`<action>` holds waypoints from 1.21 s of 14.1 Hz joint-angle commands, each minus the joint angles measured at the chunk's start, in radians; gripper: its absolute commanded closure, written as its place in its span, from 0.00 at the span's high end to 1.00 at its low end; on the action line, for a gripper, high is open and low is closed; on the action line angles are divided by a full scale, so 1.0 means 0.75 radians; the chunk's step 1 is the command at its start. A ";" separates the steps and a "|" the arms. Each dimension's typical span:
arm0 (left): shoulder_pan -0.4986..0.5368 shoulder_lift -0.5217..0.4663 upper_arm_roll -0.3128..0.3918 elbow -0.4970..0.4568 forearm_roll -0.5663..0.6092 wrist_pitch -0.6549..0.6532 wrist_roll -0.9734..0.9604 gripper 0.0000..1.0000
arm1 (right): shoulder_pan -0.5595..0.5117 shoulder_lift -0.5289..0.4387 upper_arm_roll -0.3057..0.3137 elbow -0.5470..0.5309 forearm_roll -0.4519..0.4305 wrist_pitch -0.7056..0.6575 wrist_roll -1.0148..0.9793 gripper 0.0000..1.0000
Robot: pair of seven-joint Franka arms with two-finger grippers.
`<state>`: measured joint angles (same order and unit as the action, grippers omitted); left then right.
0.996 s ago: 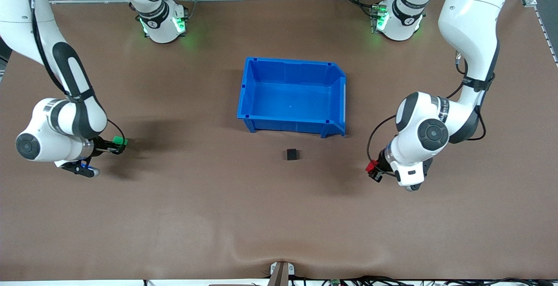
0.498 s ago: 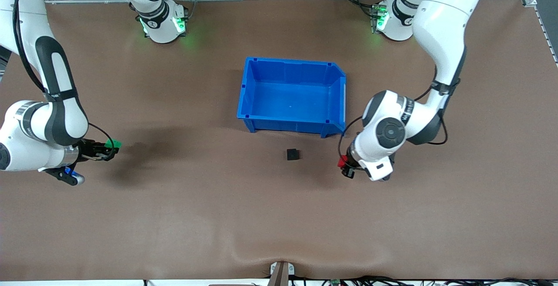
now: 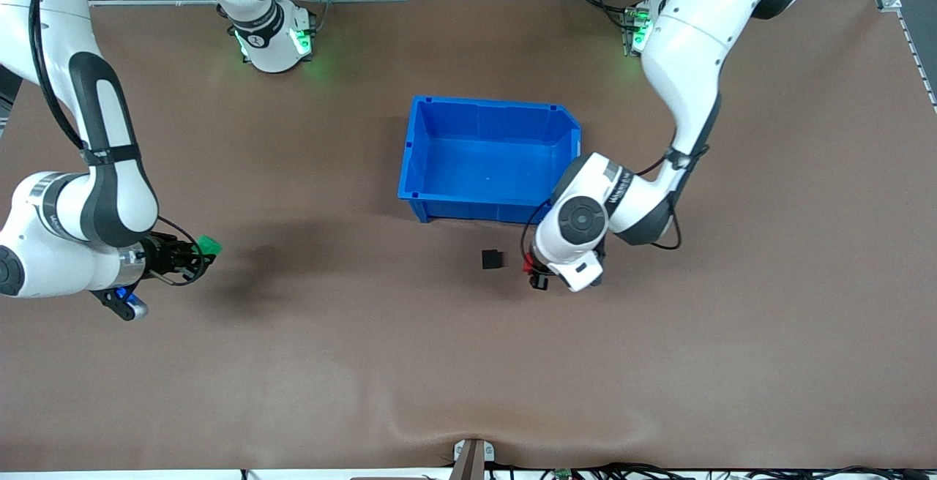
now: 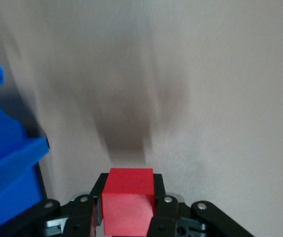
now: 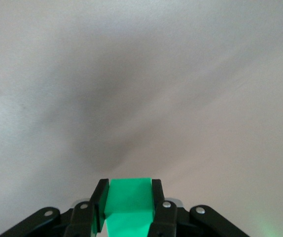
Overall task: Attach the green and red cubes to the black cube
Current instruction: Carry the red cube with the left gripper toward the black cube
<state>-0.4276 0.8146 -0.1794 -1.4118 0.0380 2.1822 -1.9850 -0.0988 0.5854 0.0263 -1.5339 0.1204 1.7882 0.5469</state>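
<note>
- Gripping the red cube point(image 4: 128, 200) between its fingers, the left gripper point(image 3: 533, 269) hangs just beside the black cube point(image 3: 492, 258), mid-table near the blue bin point(image 3: 417, 165).
- Right gripper point(image 3: 196, 253) clamps the green cube point(image 3: 209, 246) near the right arm's table edge.

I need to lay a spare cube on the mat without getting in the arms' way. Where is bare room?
The table is bare in a wide strip nearer the front camera than the black cube. It is crowded beside that cube: the left pincer holds the red cube there, by the blue bin. The right pincer holds the green cube toward its own end.
</note>
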 commanded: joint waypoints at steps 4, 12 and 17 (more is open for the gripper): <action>-0.048 0.088 0.022 0.105 -0.028 -0.032 -0.057 0.00 | 0.080 -0.005 -0.002 0.041 0.062 -0.026 0.262 0.00; -0.058 0.086 0.018 0.095 -0.047 -0.079 -0.135 0.00 | 0.199 0.005 0.000 0.082 0.154 -0.010 0.694 0.00; -0.080 0.096 0.012 0.093 -0.065 -0.079 -0.166 0.00 | 0.267 0.023 0.000 0.119 0.185 0.062 0.958 0.00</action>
<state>-0.4695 0.8783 -0.1782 -1.3618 0.0074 2.1432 -2.0879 0.0812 0.5862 0.0311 -1.4737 0.2393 1.8157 1.1845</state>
